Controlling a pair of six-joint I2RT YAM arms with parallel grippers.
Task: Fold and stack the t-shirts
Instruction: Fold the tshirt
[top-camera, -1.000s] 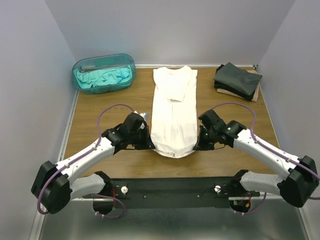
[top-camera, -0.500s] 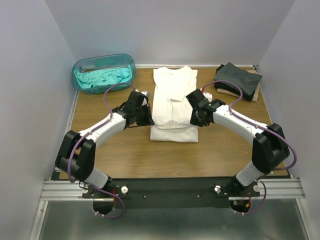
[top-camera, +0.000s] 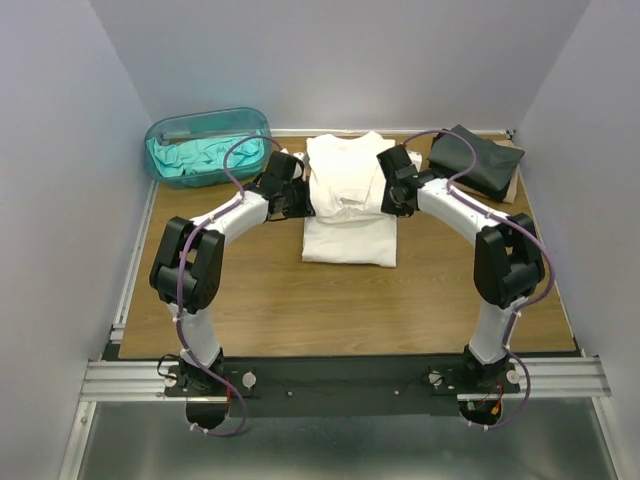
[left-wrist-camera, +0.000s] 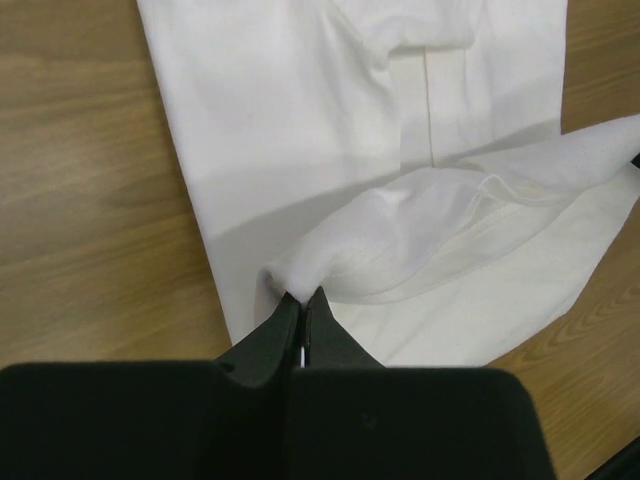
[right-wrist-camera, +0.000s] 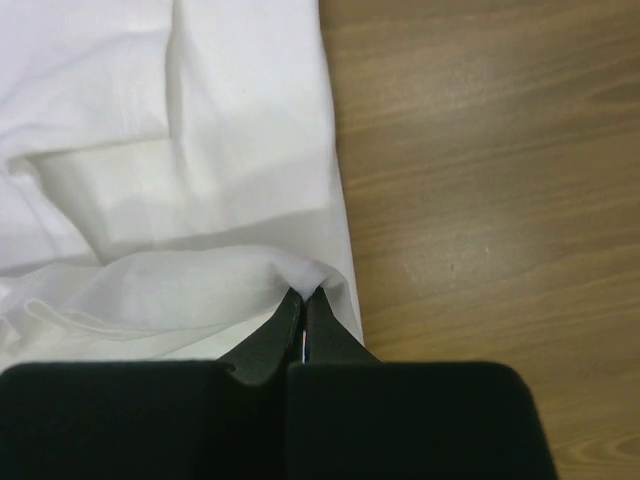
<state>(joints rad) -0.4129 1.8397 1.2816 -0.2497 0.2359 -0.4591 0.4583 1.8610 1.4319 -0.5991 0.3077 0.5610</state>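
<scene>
The white t-shirt (top-camera: 347, 195) lies in the middle of the table, its near end folded over toward the far end. My left gripper (top-camera: 305, 199) is shut on the left corner of the folded hem, seen pinched in the left wrist view (left-wrist-camera: 303, 292). My right gripper (top-camera: 386, 197) is shut on the right corner, seen in the right wrist view (right-wrist-camera: 304, 291). Both hold the hem just above the shirt's far half. A teal t-shirt (top-camera: 205, 155) lies crumpled in the tub. Dark folded t-shirts (top-camera: 474, 160) are stacked at the far right.
The translucent teal tub (top-camera: 165, 134) stands at the far left corner. The dark stack rests on a tan folded piece (top-camera: 510, 186). Walls close in the table on the left, right and far sides. Bare wooden table (top-camera: 340, 310) lies near the arm bases.
Both grippers have carried the shirt's near hem away from the bases toward the far end, folding the shirt over itself. Both arms are now stretched out far.
</scene>
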